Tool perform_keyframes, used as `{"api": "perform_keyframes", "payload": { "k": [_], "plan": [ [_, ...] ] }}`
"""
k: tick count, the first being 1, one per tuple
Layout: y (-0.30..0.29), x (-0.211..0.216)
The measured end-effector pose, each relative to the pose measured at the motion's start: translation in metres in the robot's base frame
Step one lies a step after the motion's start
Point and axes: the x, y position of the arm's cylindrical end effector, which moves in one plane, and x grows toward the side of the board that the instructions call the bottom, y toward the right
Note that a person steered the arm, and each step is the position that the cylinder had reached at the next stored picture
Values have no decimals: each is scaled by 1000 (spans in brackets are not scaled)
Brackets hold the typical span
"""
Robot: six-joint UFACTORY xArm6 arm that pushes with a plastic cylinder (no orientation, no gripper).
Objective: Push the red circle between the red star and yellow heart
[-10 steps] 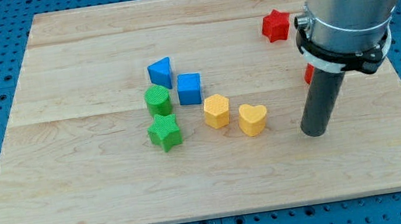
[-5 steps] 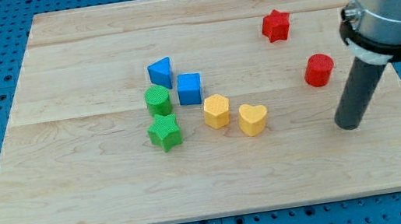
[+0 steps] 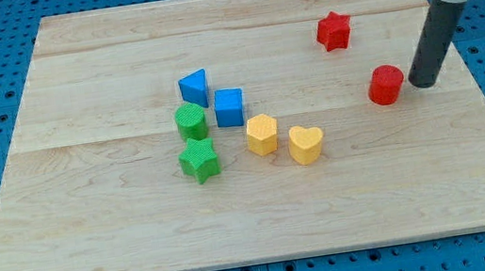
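there is no pincer on this arm, so nothing is spread, pressed together or pinching; the arm ends in a dark rod, and my tip stands on the surface just beside the red circle, on the side toward the view's right. whether it touches the block or leaves a thin gap, i cannot tell.

camera view: the red circle sits toward the view's right, below the red star, which lies near the view's top. the yellow heart is down and to the view's left of the circle, with a yellow hexagon just beside it. farther to the view's left is a cluster: a blue triangle, a blue cube, a green cylinder and a green star.

the gap between star and heart lies to the view's left of the circle, so a push from this side looks right. the risks, as i judge them: the round block could slip off the rod if contact is off-centre, curving toward the star or the heart. too long a push would carry it past the line between them, toward the blue cube or the hexagon.
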Motion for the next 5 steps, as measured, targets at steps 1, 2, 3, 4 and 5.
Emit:
{"api": "perform_keyframes", "payload": {
  "k": [1,2,3,4,5],
  "plan": [
    [-23,0],
    [-41,0],
    [-58,-11],
    [-71,-29],
    [-82,-41]
  ]
}}
